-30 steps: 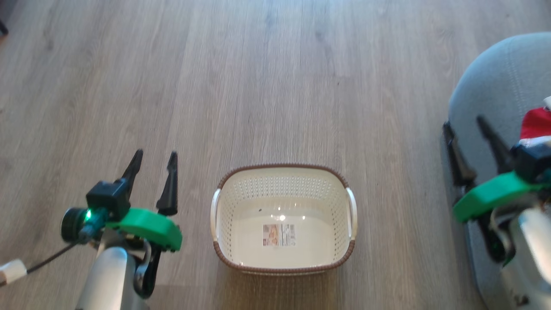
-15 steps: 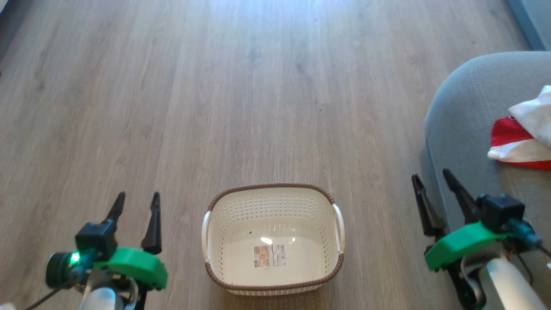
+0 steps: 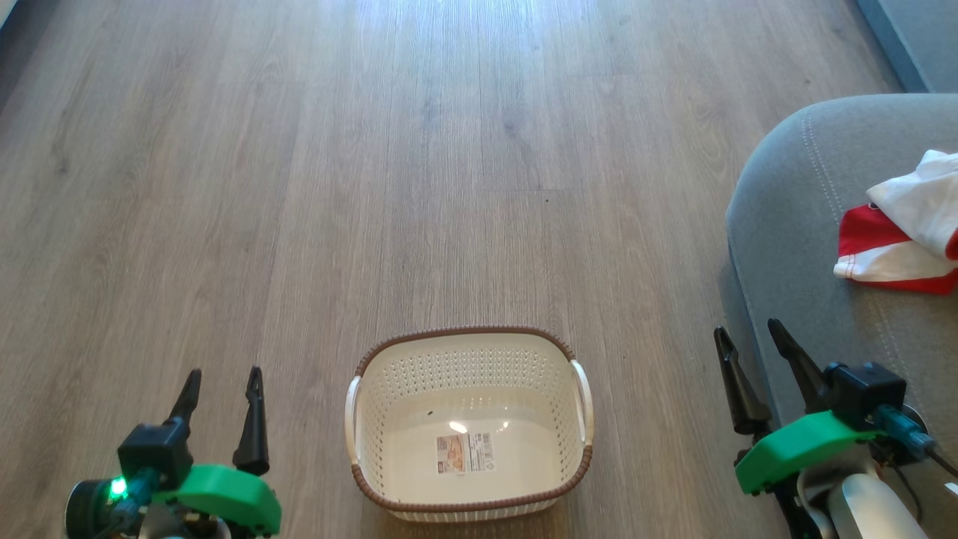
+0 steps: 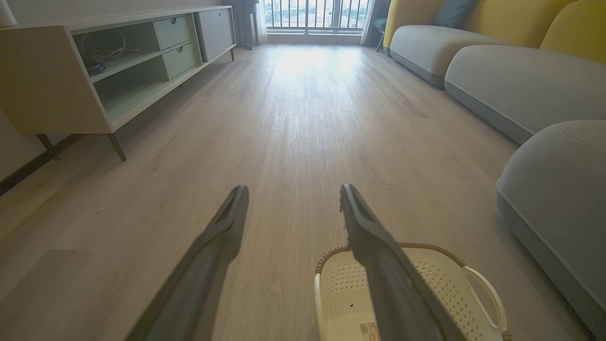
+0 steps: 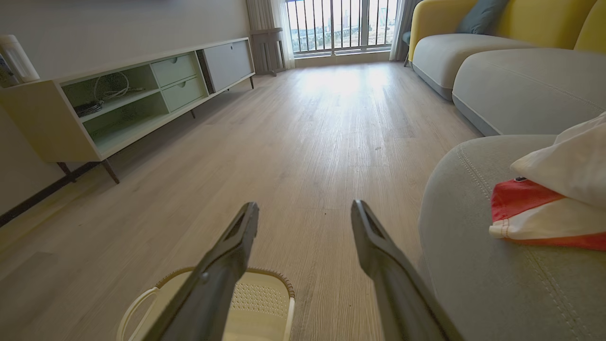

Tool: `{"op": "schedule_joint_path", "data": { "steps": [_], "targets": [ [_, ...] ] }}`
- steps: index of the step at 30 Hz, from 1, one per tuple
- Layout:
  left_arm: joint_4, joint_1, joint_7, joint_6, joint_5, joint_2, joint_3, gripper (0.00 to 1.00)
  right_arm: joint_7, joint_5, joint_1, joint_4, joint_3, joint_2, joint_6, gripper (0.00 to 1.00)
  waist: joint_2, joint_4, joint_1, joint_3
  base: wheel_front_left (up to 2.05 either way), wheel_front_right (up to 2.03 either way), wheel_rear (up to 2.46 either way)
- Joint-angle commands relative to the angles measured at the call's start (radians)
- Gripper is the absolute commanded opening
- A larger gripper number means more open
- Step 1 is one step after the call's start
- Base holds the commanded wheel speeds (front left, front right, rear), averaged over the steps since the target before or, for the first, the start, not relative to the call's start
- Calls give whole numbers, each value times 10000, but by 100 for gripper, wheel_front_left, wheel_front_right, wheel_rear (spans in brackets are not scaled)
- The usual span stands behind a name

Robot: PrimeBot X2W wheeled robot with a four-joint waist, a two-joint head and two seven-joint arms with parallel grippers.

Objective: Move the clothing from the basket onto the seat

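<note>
Base: Where is the clothing on your head feed?
Operator: I have the clothing (image 3: 898, 224) at 3 o'clock, a red and white bundle lying on the seat (image 3: 786, 224), hard against the frame's right edge. On my right wrist feed it sits at 3 o'clock too, white folds over red, on the grey cushion beside the pale stitching.
Base: And the basket?
Operator: The basket (image 3: 465, 330) stands upright on the wooden floor (image 3: 449, 150) at 6 o'clock, well apart from the seat. Its two white handles (image 3: 349, 419) point to 3 and 9 o'clock. I can see down to its bare cream bottom, where a printed label (image 3: 465, 453) is stuck.
Base: Grippers?
Operator: My left gripper (image 3: 226, 372) is at 7 o'clock, fingers spread with floor showing between them. My right gripper (image 3: 747, 327) is at 4 o'clock, likewise spread, its fingers straddling the seat's near edge in the picture; I cannot tell if they touch it. The basket lies between the two.
Base: Anything else around?
Operator: Through the wrists I see a low cabinet (image 4: 94, 71) at 10 o'clock along the wall, more grey sofa cushions (image 4: 521, 80) with yellow backs at 2 o'clock, and a bright railed window (image 5: 341, 23) at 12 o'clock
</note>
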Motion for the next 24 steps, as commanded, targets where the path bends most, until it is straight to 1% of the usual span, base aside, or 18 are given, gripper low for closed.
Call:
{"op": "schedule_joint_path", "data": {
  "steps": [1, 9, 14, 15, 18, 24],
  "targets": [
    [-355, -300, -97, 118, 9, 23, 354, 100, -93, -70, -195, -330, 132, 15, -4, 100, -1, 3, 1, 5, 0, 0, 0],
    [-388, -307, -97, 59, -191, 17, 353, 100, -93, -160, -235, -279, 63, 70, -4, 100, -1, -1, 1, 47, 0, 0, 0],
    [-284, -318, -97, -133, -393, 16, 298, 100, -93, -149, -243, -263, 5, 93, -4, 100, -1, -5, 1, 60, 0, 0, 0],
    [39, -6, 0, -129, -382, -15, 12, 0, 0, -68, 0, 17, -133, 125, 0, 0, -1, -6, 1, 62, 0, 0, 0],
    [459, 55, 64, -120, -426, -54, 19, 0, 17, -46, 91, 403, -69, 196, 0, 0, -1, -6, 1, 67, 0, 0, 0],
    [524, -84, 309, -150, -1105, -50, 125, 0, 198, 583, 63, 347, -178, 250, 0, 0, -1, -15, 1, 70, 0, 0, 0]
  ]
}}
